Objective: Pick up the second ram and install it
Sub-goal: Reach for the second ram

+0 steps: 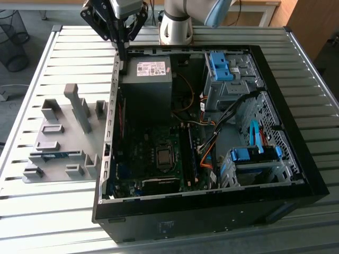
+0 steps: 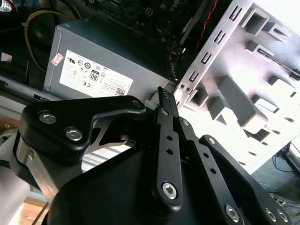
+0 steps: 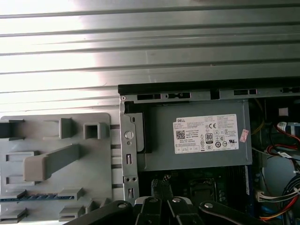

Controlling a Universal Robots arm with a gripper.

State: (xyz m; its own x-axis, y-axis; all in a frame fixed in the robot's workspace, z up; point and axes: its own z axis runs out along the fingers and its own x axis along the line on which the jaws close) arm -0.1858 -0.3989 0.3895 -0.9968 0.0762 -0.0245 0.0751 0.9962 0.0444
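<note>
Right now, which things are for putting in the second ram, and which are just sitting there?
For the job:
the second ram, lying in the grey fixture tray
the gripper, shut and empty, near the case's corner
the memory slots on the motherboard

Just sitting there:
the power supply
the blue drive brackets
the orange cables

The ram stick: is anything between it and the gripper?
The gripper hangs above the case edge. The ram lies in the grey fixture, and the fixture's tall grey post stands between them. Nothing lies on the ram.
</note>
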